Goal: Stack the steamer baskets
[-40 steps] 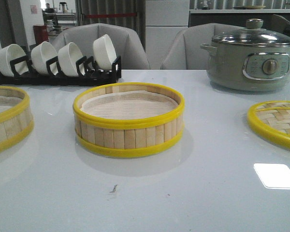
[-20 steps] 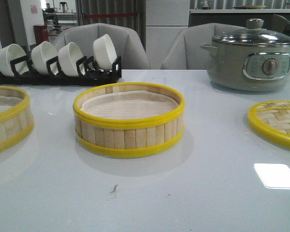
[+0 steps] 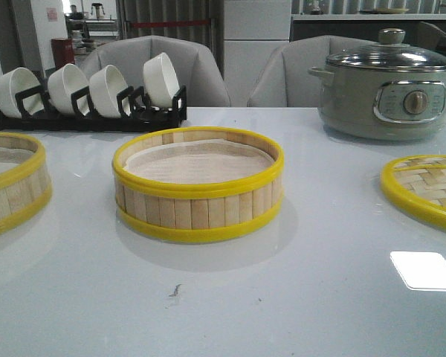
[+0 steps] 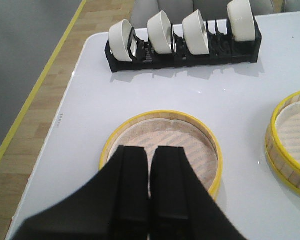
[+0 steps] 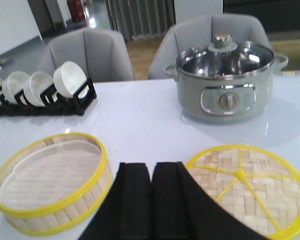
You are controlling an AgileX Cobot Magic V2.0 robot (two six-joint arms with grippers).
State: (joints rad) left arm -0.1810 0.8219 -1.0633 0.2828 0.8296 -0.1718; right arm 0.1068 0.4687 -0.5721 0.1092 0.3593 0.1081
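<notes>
Left wrist view: left gripper point(image 4: 151, 200) pressed together, empty, above left basket point(image 4: 160, 150). Basket looks light, stiff; slick rim, so pinch the wall.

The front camera is looking low across the table point(image 3: 320, 297). Each wrist camera is looking down over its own pincer, all three sharing the middle steamer basket point(image 3: 198, 184) beyond them.
</notes>
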